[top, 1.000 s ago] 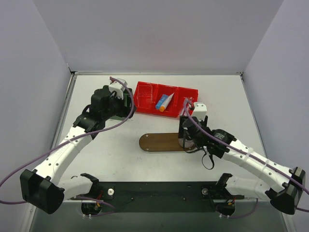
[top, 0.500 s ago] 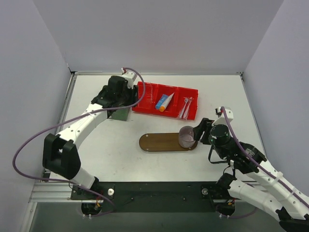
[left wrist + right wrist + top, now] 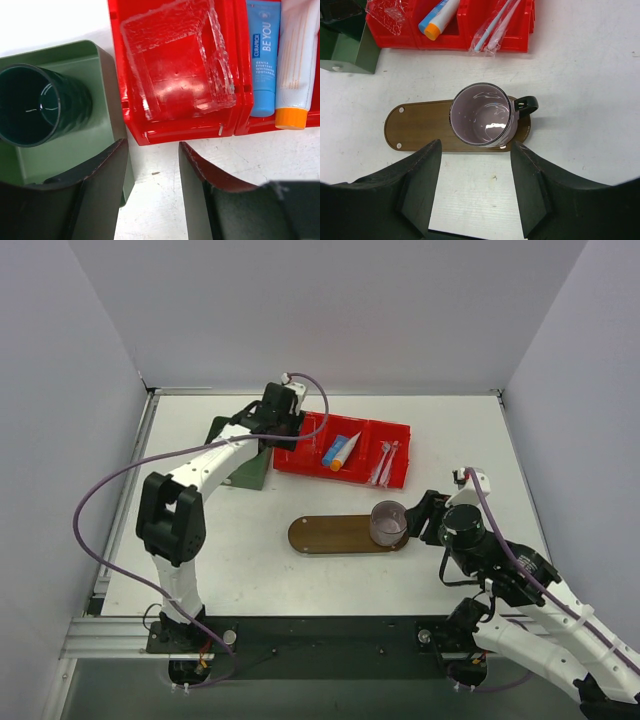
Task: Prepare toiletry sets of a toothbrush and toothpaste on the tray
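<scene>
Right wrist view – right gripper (image 3: pixel 475 146) hanging spread, empty, just short of pink mug (image 3: pixel 481 116) sitting at end of tray (image 3: pixel 417 131); a nudge risking tipping it | toothbrushes (image 3: pixel 492 27), toothpaste (image 3: pixel 442 12) lying in red bin (image 3: pixel 445 42) beyond | left gripper (image 3: pixel 152 145) spread, empty, hovering beside green box (image 3: pixel 102 85) holding dark green mug (image 3: pixel 37 107) – box wall blocking

pink mug (image 3: pixel 481 121) blocks right end of tray (image 3: pixel 420 127), left half free

The tray (image 3: pixel 420 132) looks like matt brown wood, the pink mug (image 3: pixel 481 116) glossy and translucent, the red bin (image 3: pixel 175 131) shiny smooth plastic, the desk (image 3: pixel 580 75) matt white.
</scene>
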`<state>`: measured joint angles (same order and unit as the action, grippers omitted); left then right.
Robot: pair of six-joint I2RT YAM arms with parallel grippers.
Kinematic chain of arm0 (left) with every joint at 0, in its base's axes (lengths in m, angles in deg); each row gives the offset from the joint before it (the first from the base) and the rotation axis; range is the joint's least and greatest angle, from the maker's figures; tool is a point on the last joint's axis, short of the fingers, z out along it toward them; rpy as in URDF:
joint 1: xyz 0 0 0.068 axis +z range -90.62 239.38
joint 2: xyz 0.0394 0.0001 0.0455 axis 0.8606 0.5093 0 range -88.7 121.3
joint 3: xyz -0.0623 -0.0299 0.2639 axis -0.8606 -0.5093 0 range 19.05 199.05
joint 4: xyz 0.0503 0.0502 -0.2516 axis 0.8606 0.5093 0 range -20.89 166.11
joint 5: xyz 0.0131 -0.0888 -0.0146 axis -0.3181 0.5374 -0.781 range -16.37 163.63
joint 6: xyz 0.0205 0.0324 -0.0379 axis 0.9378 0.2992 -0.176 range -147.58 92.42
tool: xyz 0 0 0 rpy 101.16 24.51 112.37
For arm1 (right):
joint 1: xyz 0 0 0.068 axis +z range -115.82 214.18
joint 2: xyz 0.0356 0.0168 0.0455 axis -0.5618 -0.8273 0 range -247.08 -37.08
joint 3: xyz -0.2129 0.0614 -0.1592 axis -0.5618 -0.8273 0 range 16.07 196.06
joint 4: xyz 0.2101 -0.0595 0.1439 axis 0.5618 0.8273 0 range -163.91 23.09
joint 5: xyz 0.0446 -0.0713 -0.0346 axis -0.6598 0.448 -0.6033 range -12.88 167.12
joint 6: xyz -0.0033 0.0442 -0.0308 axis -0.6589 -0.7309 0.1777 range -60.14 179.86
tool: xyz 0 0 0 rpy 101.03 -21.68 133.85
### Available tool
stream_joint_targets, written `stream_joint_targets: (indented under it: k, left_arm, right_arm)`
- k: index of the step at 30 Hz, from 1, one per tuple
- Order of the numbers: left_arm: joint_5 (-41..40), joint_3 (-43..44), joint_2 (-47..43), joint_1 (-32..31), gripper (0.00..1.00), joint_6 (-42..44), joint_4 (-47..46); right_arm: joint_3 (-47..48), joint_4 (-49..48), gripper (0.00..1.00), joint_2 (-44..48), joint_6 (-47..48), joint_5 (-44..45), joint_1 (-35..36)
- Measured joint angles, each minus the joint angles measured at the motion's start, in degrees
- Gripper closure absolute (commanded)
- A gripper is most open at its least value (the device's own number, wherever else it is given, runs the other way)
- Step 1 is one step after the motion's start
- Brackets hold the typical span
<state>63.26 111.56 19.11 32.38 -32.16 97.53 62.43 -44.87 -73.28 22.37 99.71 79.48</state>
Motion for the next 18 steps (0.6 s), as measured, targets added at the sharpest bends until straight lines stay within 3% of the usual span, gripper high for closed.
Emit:
stream_joint_targets:
  k: [13, 18]
  left_arm:
    - [-4.0, 14.0, 12.0, -1.2, 0.51, 1.2, 7.2]
    - [-4.2, 15.3, 13.8, -1.1, 0.53, 1.2, 8.4]
  right_arm:
    - [0.0, 0.6, 0.47, -1.4, 0.0, -0.2, 0.0]
    - [0.0, 0.9, 0.47, -1.4, 0.0, -0.2, -0.2]
